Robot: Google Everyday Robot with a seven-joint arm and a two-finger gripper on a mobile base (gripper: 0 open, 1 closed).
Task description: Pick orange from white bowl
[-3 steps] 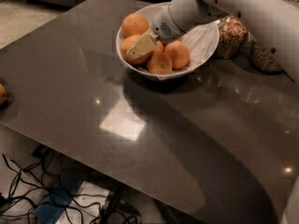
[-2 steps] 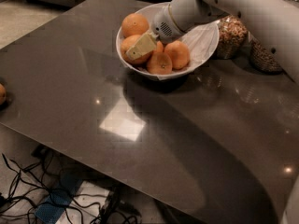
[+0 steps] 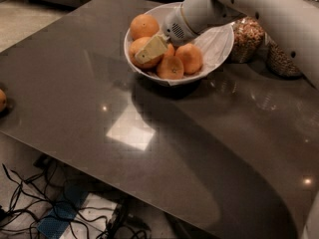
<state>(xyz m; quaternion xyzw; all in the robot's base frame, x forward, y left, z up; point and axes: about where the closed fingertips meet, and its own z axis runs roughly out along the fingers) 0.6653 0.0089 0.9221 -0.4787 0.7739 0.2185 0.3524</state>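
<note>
Nothing had visibly shifted since a moment before: the pale, wedge-shaped tool (image 3: pixel 151 50) stayed down inside the smooth, round white bowl (image 3: pixel 218 45) on the glossy dark surface (image 3: pixel 164 173), right at the leftmost orange (image 3: pixel 135 48) of several round ones. Whether it was clenched or released, I could not tell.

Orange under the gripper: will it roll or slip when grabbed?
The orange probably rolls: round, piled among several others in the white bowl; neighbours may shift. Skin looks dull, so likely grippable. The gripper is right over it.
</note>
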